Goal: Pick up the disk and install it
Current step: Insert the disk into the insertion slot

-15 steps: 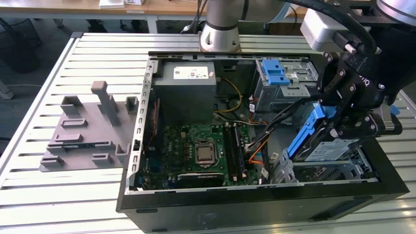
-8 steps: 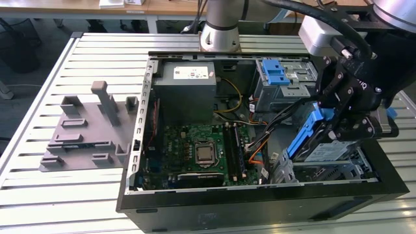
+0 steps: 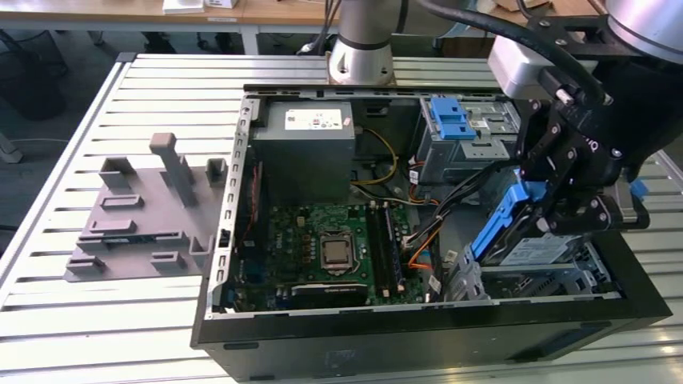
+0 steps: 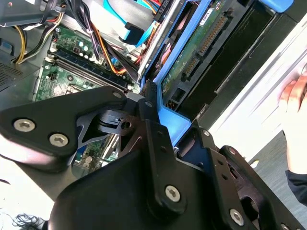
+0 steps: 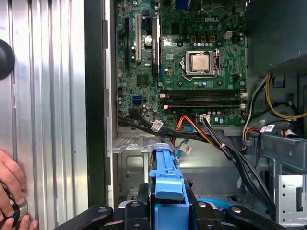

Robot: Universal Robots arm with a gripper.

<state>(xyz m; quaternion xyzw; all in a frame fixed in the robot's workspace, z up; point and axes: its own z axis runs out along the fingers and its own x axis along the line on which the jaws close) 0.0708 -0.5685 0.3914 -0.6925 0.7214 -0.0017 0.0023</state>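
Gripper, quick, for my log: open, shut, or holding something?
Gripper: shut on the disk, gripped at its blue bracket.

An open black computer case lies on a slatted metal table, with a green motherboard in its middle, a grey power-supply box near the arm's base and a grey drive bay with a blue latch just beside that box, toward the exterior view's right. Over the case's corner at the exterior view's right the black gripper clasps the disk — tilted, its blue rail uppermost, its lower edge among the grey metal framing there. On the table at the exterior view's left, apart from the case, stands a grey moulded fixture.
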